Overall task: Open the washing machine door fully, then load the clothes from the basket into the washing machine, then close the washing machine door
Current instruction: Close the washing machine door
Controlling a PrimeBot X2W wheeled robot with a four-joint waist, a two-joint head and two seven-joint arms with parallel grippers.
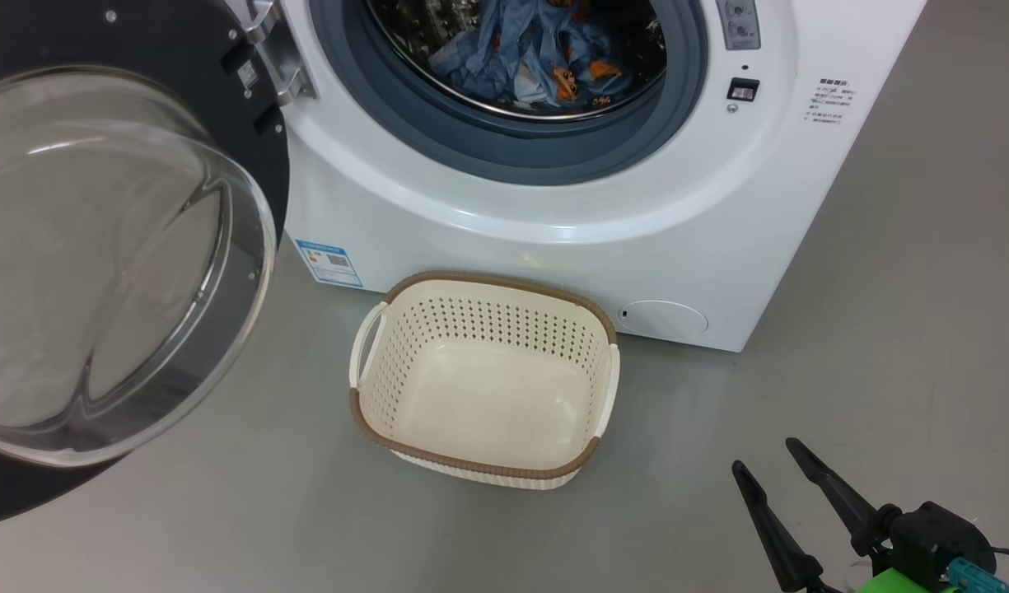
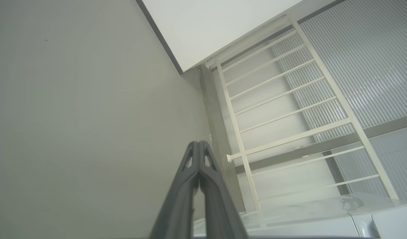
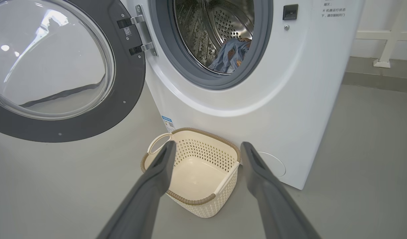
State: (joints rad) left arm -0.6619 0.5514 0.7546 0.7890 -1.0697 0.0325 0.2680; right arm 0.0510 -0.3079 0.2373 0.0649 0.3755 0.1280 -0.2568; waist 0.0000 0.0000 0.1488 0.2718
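Observation:
The washing machine (image 1: 553, 206) (image 3: 289, 99) stands ahead with its door (image 1: 100, 263) (image 3: 57, 66) swung wide open to the left. Light-blue clothes with orange figures (image 1: 537, 58) (image 3: 231, 54) lie inside the steel drum. On the floor before the machine sits the cream basket (image 1: 372, 412) (image 3: 206, 204), with nothing in it. My right gripper (image 1: 766, 457) (image 3: 206, 147) hangs open at the lower right, short of the basket, with nothing between its fingers. My left gripper (image 2: 199, 143) is shut on nothing and points at a wall and a white rail frame.
Grey floor runs all around the basket and to the right of the machine. A white rail frame (image 2: 283, 109) and a ribbed grey panel (image 2: 362, 66) stand by the wall. The open door's glass bulges out over the floor on the left.

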